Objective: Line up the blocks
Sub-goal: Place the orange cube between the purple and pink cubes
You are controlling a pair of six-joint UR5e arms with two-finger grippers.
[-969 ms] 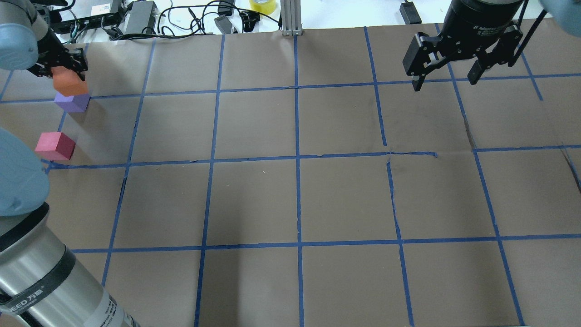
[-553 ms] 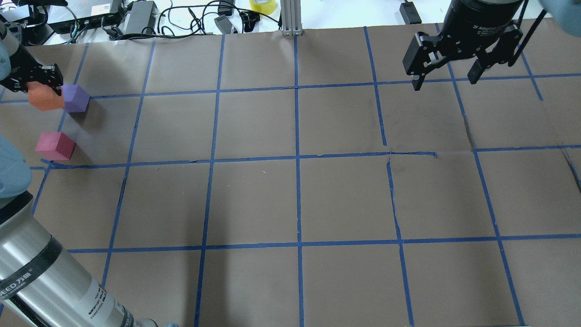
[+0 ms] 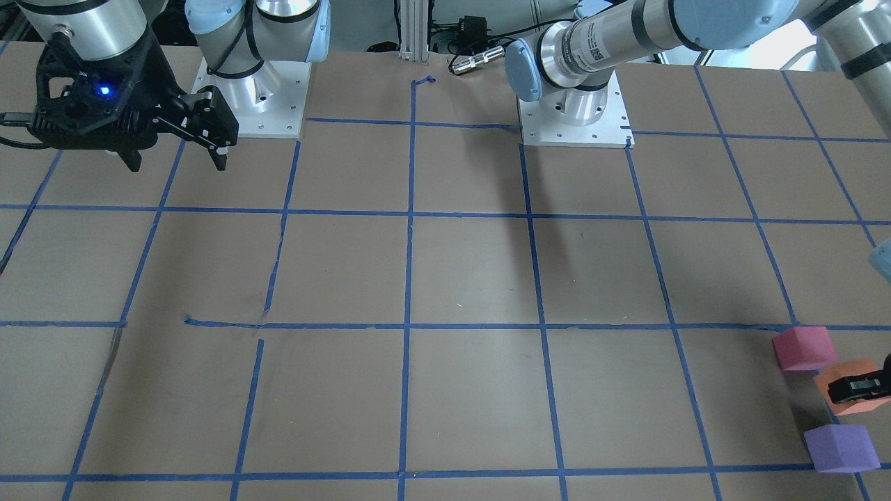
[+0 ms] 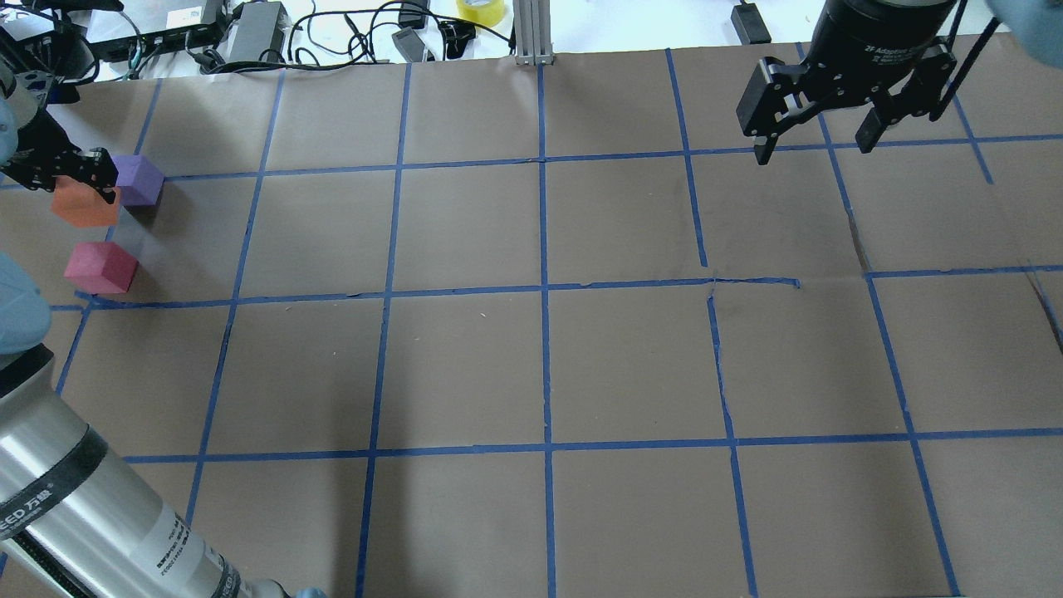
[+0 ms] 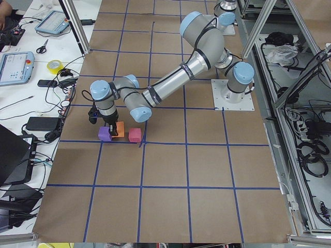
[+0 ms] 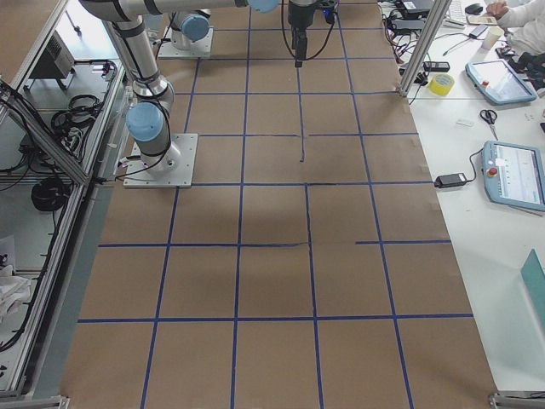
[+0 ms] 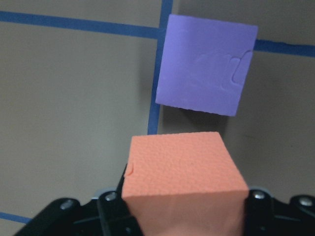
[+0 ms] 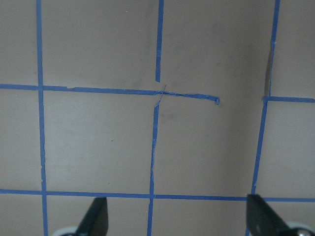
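Note:
My left gripper [image 4: 77, 193] is shut on the orange block [image 4: 83, 208] at the table's far left, held above the gap between the other two blocks. The orange block is clear of the paper. In the left wrist view the orange block [image 7: 183, 172] sits between the fingers, with the purple block [image 7: 205, 64] just beyond it. The purple block [image 4: 139, 179] and the pinkish-red block [image 4: 100, 267] rest on the table. The front-facing view shows the pinkish-red [image 3: 802, 348], orange [image 3: 846, 376] and purple [image 3: 839, 449] blocks in a rough row. My right gripper [image 4: 812, 143] is open and empty, high at the far right.
Brown paper with a blue tape grid [image 4: 544, 286] covers the table. Cables, power bricks and a yellow tape roll [image 4: 480, 10] lie beyond the far edge, beside an aluminium post [image 4: 531, 33]. My left arm's forearm [image 4: 75, 507] crosses the near left corner.
My left gripper has carried the orange block from over the purple block to the left and nearer, down to above the gap between the purple and pinkish-red blocks. The right arm has not moved.

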